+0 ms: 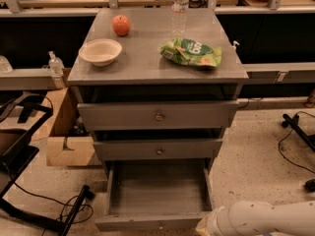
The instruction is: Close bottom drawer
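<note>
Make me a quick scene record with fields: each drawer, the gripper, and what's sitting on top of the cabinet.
bottom drawer: pulled well out, not yet closed
middle drawer: far less out than the bottom one
top drawer: likewise close to the cabinet
gripper: low, beside the bottom drawer's front right corner
cabinet top: apple, bowl, water bottle, green snack bag
</note>
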Controlling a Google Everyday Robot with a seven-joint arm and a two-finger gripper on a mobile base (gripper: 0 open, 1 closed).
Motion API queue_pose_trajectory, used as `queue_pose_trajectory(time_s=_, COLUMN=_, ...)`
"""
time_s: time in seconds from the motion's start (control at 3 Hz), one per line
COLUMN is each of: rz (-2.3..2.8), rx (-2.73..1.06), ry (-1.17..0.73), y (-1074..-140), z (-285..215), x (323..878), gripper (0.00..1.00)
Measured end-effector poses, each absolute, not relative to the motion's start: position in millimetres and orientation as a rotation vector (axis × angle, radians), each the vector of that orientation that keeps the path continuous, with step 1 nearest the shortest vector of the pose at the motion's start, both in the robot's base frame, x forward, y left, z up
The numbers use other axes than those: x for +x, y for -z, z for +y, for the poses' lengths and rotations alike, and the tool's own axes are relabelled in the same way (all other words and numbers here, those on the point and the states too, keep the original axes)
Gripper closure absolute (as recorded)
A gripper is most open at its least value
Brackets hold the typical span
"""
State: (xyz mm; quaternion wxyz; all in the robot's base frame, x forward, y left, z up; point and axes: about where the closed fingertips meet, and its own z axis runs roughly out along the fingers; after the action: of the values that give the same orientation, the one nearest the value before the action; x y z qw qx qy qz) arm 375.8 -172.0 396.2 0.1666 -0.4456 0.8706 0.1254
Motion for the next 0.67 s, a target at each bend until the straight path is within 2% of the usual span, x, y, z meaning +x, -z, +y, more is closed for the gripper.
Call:
queue_pose_trajectory(time_s=0.33, rz=2.594, rx=-1.250, ry=-0.333, y=-337.5, z=-180.6, x=351.6, gripper=1.00)
queue_pose_trajectory(time_s=0.67, rz=2.645, rx=-1.309, ry=-0.317, y=-269.9, z=-166.0, x=360.0, gripper=1.00)
